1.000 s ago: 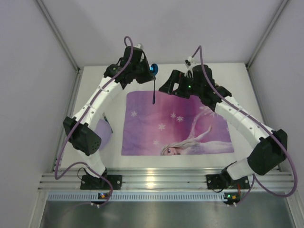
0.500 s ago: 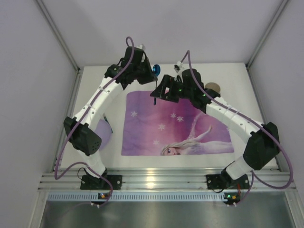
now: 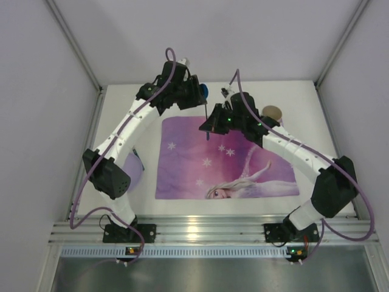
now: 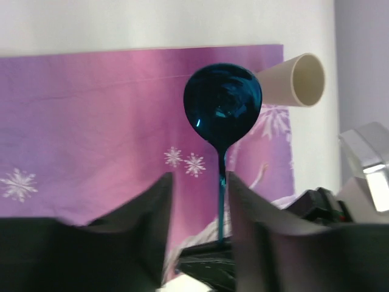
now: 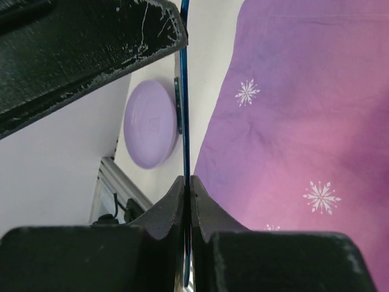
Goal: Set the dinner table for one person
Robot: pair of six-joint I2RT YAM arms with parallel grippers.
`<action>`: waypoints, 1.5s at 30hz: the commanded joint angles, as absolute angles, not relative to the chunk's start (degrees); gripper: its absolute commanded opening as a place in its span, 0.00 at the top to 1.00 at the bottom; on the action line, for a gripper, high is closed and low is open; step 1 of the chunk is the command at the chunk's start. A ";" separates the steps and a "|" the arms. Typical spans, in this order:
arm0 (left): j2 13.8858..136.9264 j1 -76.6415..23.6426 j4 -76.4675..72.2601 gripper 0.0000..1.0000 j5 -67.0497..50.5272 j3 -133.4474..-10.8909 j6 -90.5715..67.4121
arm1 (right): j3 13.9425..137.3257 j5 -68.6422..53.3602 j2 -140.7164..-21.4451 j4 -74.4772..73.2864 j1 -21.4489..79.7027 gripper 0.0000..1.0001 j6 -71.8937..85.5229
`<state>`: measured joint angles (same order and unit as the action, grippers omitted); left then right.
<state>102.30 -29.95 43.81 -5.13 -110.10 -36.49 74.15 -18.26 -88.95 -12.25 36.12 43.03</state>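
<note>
Now that the right tool (image 5: 186,182) has closed within the last second, the blue spoon (image 4: 222,109) hangs between both arms, above the far edge of the purple placemat (image 3: 225,164). The right tool is pressed shut on the thin handle; its wrist view shows the two fingers meeting on it. The left tool (image 4: 199,179), which alone carried the spoon a second ago, stands with its fingers apart (the handle runs just beside one of them, and I cannot tell whether it touches). So I judge that the spoon is passing from the left arm to the right one, and that the right arm already bears it.

For the task this means the spoon can soon be laid down, probably on the right side of the place. But little else is done. The lilac plate (image 5: 151,125) lies on the bare bench (image 3: 292,97), left of the placemat and partly under the left arm. The beige cup (image 4: 298,79) stands upright near the far right corner of the placemat. The bench itself, white and flat, spreads under all these things, from the arm bases to the far wall.
</note>
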 commanded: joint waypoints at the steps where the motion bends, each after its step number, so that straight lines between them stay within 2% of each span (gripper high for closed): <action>1: 103.18 -30.06 45.70 0.43 -2.82 -110.66 -33.23 | 69.64 -16.17 -81.93 -12.57 34.55 1.00 41.31; 2: 102.84 -30.06 46.05 0.21 -1.86 -110.05 -32.18 | 67.78 -15.56 -78.78 -13.00 33.93 1.00 41.48; 4: 102.04 -30.06 46.32 0.07 -0.97 -107.51 -31.56 | 61.91 -15.21 -75.43 -13.71 31.65 1.00 41.92; 6: 100.03 -30.06 46.06 0.03 0.78 -105.13 -31.03 | 58.38 -15.47 -71.38 -16.60 29.72 1.00 41.40; 13: 94.31 -29.71 43.69 0.03 3.25 -92.73 -31.37 | 47.13 -13.27 -64.87 -30.92 21.72 1.00 35.07; 21: 91.58 -29.62 41.92 0.05 2.37 -87.81 -32.78 | 41.31 -13.80 -68.90 -34.01 14.86 1.00 31.12; 33: 89.21 -29.62 41.92 0.06 2.63 -85.08 -32.96 | 47.89 -6.60 -83.22 -36.90 10.37 1.00 22.59; 37: 89.12 -29.62 41.75 0.07 3.16 -84.81 -32.96 | 49.39 -2.47 -84.02 -39.80 9.58 1.00 21.27; 39: 89.21 -29.62 41.57 0.07 2.99 -84.81 -33.13 | 49.83 -0.18 -83.76 -41.56 9.23 0.93 20.92; 40: 89.30 -29.62 41.49 0.07 2.81 -84.90 -33.22 | 50.01 1.65 -83.59 -42.09 9.05 0.81 20.66; 42: 89.56 -29.62 41.13 0.07 2.73 -84.99 -33.49 | 50.36 2.72 -83.23 -43.06 9.14 0.68 20.83; 44: 90.17 -29.62 40.87 0.07 2.64 -85.34 -33.75 | 50.80 3.78 -82.88 -44.20 9.14 0.49 21.00; 45: 90.26 -29.62 40.70 0.07 2.55 -85.43 -33.84 | 51.41 4.04 -82.88 -44.91 9.14 0.45 20.92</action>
<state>91.42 -29.74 43.66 2.42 -84.95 -33.10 48.34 0.27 -84.27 -41.23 9.74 21.93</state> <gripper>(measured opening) 0.931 0.520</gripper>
